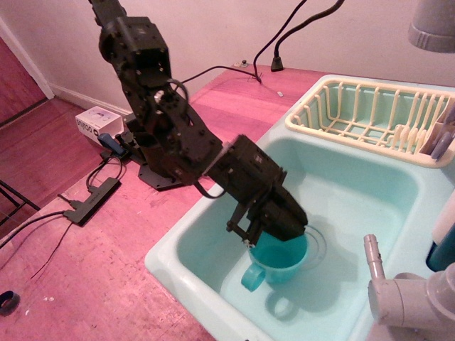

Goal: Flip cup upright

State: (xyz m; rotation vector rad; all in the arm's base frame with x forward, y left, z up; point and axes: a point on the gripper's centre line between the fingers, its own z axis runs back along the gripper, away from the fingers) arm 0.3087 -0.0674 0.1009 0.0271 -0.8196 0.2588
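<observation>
Teal plastic cup (279, 257) stands mouth-up in the pale mint sink basin (359, 188), handle toward the near left; my black claw (264, 238) grips its far-left rim. Reddish wooden bench (99, 259) surrounds the basin.
</observation>
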